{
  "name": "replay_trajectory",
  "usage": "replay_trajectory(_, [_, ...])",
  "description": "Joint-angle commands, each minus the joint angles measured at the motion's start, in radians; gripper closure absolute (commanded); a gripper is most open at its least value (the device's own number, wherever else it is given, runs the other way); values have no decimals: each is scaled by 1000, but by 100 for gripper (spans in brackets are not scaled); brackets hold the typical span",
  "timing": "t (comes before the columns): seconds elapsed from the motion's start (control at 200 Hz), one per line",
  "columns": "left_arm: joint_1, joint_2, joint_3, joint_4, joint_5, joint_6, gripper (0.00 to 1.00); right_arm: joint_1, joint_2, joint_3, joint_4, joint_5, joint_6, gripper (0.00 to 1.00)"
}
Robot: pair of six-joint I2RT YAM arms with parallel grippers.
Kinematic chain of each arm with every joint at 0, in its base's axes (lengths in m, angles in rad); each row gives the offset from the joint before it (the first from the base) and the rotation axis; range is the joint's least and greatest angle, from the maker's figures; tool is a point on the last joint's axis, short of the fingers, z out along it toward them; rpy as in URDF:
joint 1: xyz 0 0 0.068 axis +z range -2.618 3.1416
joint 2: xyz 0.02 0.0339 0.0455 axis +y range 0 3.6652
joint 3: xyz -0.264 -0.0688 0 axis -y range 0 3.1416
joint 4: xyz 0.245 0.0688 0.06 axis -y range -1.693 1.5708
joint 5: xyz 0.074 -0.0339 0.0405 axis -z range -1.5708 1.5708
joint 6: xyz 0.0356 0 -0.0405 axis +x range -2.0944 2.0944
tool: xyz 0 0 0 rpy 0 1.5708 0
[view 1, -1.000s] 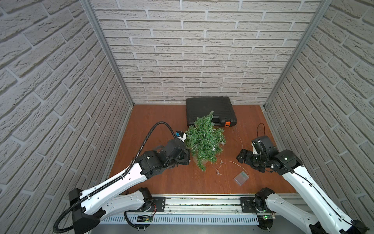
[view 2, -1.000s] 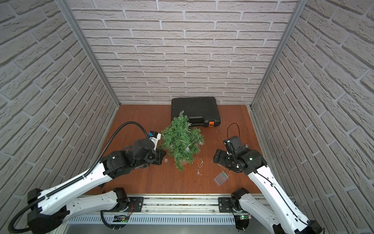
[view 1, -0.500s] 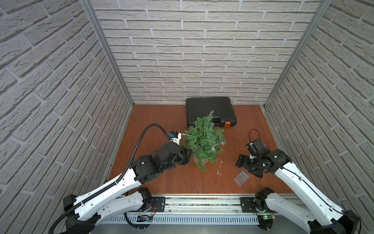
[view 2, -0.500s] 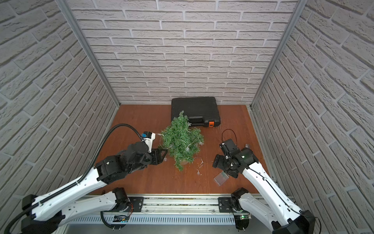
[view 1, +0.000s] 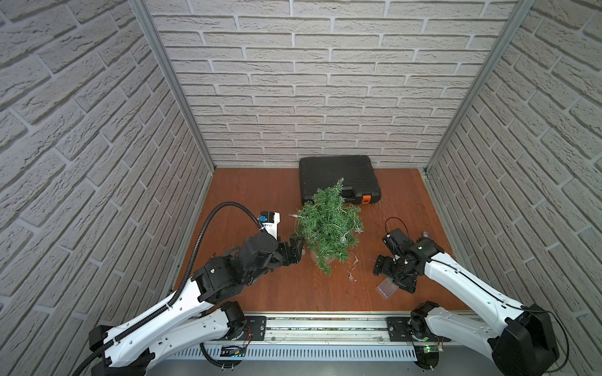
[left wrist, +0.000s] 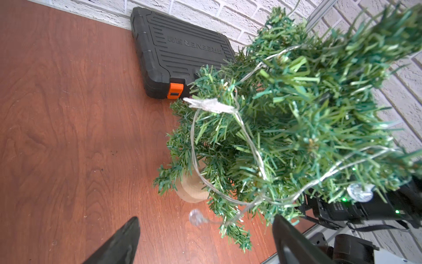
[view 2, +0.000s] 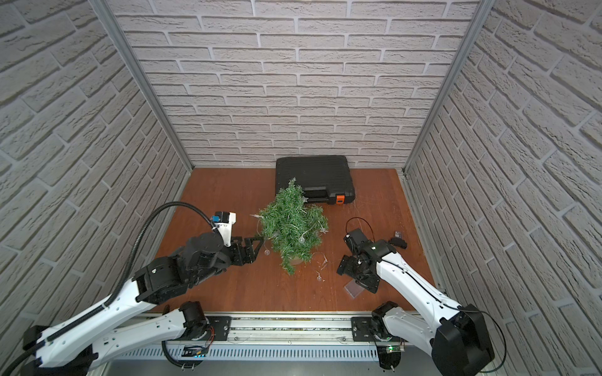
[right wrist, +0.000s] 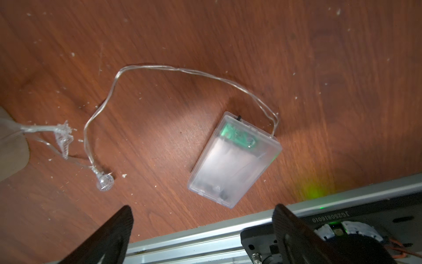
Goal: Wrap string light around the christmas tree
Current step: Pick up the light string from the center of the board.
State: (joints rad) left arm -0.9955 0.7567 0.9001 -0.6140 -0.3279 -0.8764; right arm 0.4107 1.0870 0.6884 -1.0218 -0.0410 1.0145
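Beige pot (left wrist: 191, 190) with christmas tree (left wrist: 296, 118)

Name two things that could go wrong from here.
1. The thin pale wire string light hangs in a slack loop off the small green artificial tree; the left gripper, fingers open, could snag it.
2. Pulling the clear plastic battery box lying on the brown wooden table could topple the tree.

Label (right wrist: 330, 220) on black housing (right wrist: 388, 210) reads JG250816010, inverted.
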Motion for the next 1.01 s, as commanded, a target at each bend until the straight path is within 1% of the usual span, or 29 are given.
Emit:
replay_trajectory(0.0, [-6,-8,0,-15,-42,-1,9,10,13,-28,43,24,63,0])
replay_trajectory(0.225, [-5,-28,-9,-14,-80,-5,8,10,61,-86,119,36,115,0])
replay_trajectory(0.305, [-5,-28,-11,-8,-88,0,2,11,79,-89,144,55,121,0])
replay_trajectory(0.355, [-5,-28,-11,-19,-100,1,2,11,95,-86,148,71,120,0])
replay_trajectory(0.37, [-5,-52,-10,-21,-103,1,2,11,100,-83,146,76,121,0])
replay_trajectory(0.405, [-5,-59,-8,-27,-114,1,2,10,116,-77,147,81,122,1])
replay_trajectory(0.535, [-5,-79,3,-41,-154,10,2,16,160,-76,170,67,141,2])
replay_trajectory(0.66, [-5,-100,7,-43,-170,18,2,17,170,-93,191,57,175,3])
replay_trajectory(0.755, [-5,-107,6,-51,-171,8,2,20,173,-105,223,44,195,9])
replay_trajectory(0.92, [-5,-99,4,-61,-165,-15,2,26,159,-84,232,78,217,24])
replay_trajectory(1.0, [-5,-94,10,-61,-163,-15,2,27,160,-84,245,76,219,28])
